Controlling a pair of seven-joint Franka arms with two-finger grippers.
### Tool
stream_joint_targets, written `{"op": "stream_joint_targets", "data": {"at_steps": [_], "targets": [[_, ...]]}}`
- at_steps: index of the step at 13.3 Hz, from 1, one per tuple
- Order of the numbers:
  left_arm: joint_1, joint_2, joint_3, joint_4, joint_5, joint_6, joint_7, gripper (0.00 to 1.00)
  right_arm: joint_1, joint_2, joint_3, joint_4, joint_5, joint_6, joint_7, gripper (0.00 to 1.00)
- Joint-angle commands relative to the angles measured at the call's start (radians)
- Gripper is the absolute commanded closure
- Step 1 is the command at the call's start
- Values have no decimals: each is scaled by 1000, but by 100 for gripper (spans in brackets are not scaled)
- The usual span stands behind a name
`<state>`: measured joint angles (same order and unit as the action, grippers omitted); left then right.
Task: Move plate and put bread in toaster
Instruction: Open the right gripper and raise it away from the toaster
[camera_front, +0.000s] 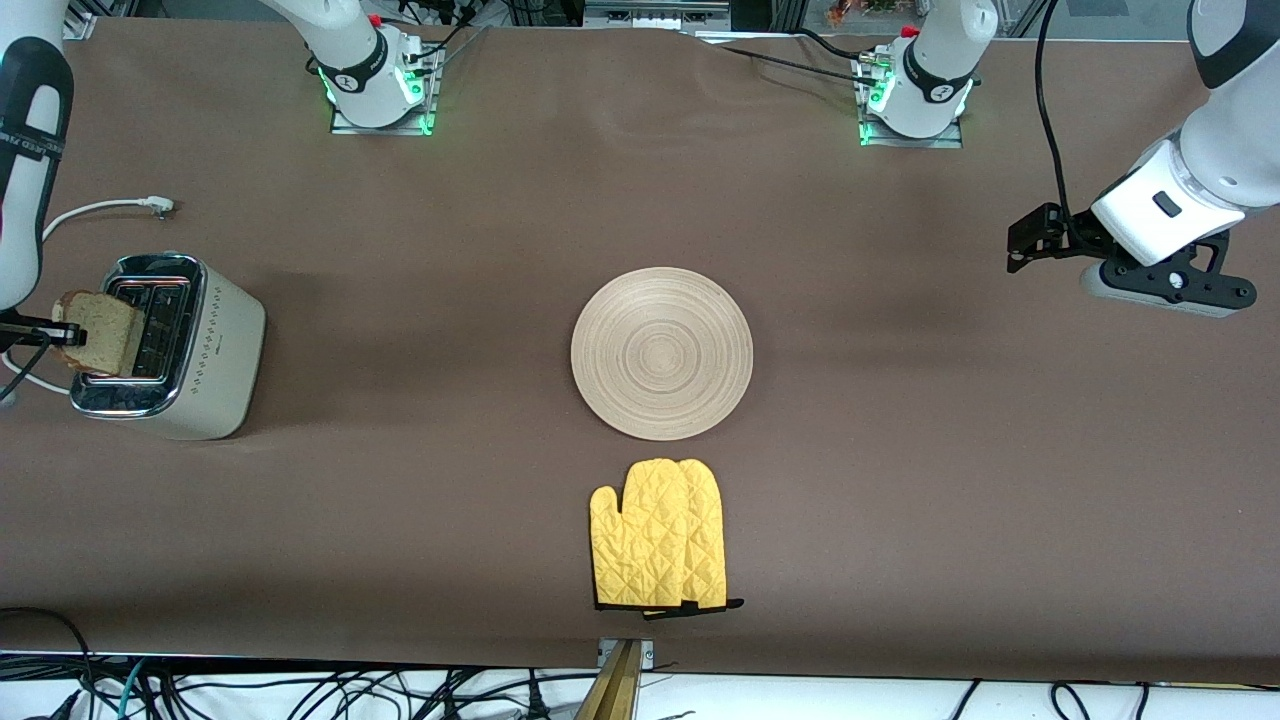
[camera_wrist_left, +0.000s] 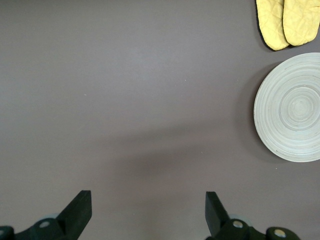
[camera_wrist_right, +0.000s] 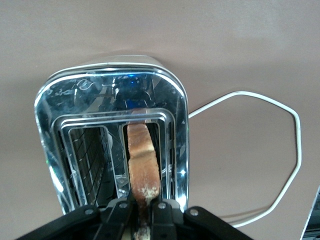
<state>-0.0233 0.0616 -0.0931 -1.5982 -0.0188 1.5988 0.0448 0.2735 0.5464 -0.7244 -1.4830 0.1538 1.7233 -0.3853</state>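
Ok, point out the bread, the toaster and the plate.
bread (camera_front: 100, 330), front view, flat face of the slice.
toaster (camera_front: 215, 350), front view, dotted side wall.
plate (camera_front: 662, 353), front view, centre of its rings.

Count of things on table
1 toaster (camera_front: 170, 345) w/ 2 slots, 1 bread (camera_front: 100, 332), 1 plate (camera_front: 662, 353), 2 mitts (camera_front: 660, 548) stacked, 1 cord (camera_front: 100, 210), 2 arms.

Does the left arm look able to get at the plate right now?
Probably yes: the left gripper hangs open over bare table toward its own end, and nothing lies on the plate or between them.
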Motion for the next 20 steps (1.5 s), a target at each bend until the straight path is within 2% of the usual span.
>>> {"op": "stream_joint_targets", "data": {"at_steps": [1,2,3,4,5,10,12,16,18,20], "targets": [[0,0,4,4,-24,1,-5,0,-5,21,-3,4,33,24,6,83],[0,0,4,4,-24,1,-5,0,-7,23,-3,4,39,30,6,80],[0,0,4,4,-24,1,-5,0,-7,27,-3,4,40,29,8,56],[0,0,4,4,-24,1,-5,0,-7,27,-3,4,40,30,9,12],[0,0,4,4,-24,1,-5,0,-7,27,-3,4,41,30,9,0],[0,0,4,4,-24,1,-5,0,-4,4,-6,18,70,24,-6,0],[0,0,4,4,-24,1,-5,0,18,-22,0,59,78,1,-6,0],[0,0,4,4,-24,1,-5,0,134,-23,-3,139,151,-102,0,0],[0,0,4,4,-23,1,-5,0,173,-23,-1,151,220,-105,0,0],[0,0,4,4,-24,1,-5,0,234,-23,-6,151,217,-105,6,0]]}}
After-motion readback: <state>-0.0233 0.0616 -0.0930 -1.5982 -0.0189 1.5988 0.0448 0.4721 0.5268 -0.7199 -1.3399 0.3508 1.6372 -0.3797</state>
